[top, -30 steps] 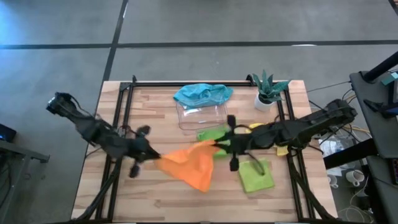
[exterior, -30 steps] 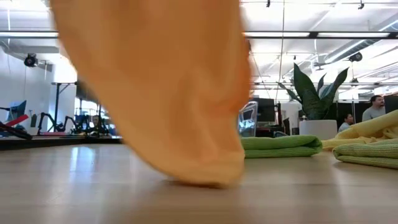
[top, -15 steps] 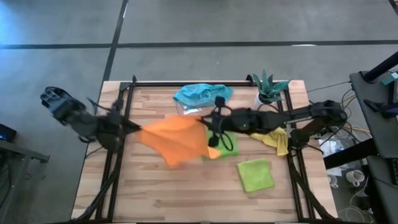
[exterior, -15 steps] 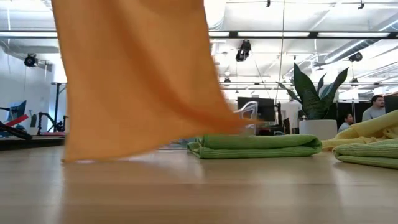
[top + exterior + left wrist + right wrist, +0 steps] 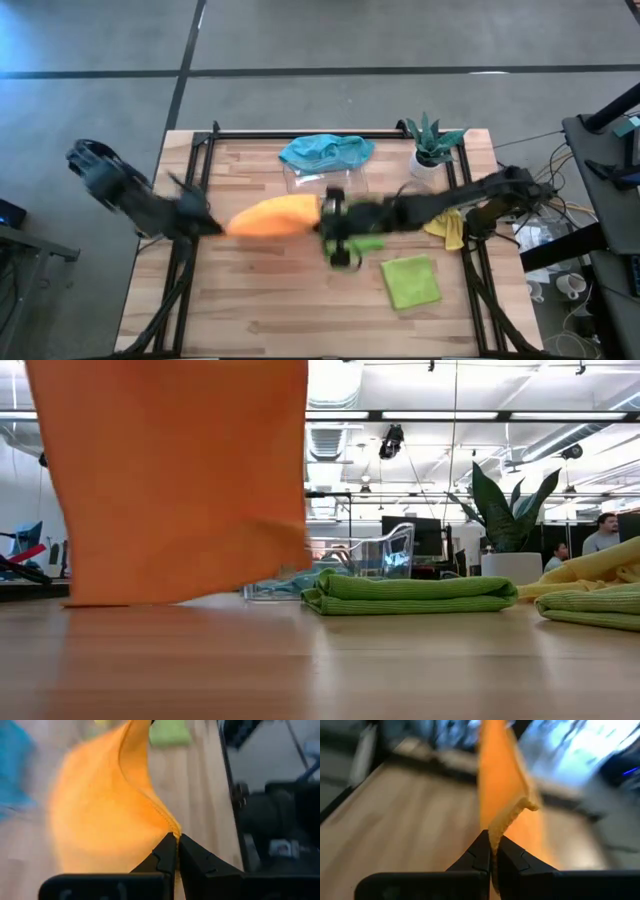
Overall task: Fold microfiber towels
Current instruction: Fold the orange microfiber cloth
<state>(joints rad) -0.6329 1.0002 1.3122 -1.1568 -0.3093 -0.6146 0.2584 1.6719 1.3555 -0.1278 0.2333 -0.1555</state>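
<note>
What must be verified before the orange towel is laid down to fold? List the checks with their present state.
1. Left gripper shut on an edge of the orange towel: ok.
2. Right gripper shut on another edge of it: ok.
3. Towel stretched between the two grippers, off the table: ok; its lower edge hangs just above the wood in the low view.
4. Bare wood in front of the towel to lay it on: ok.
5. Folded lime green towel out of the way: ok.
6. Towel hanging flat, without twist: cannot tell.
</note>
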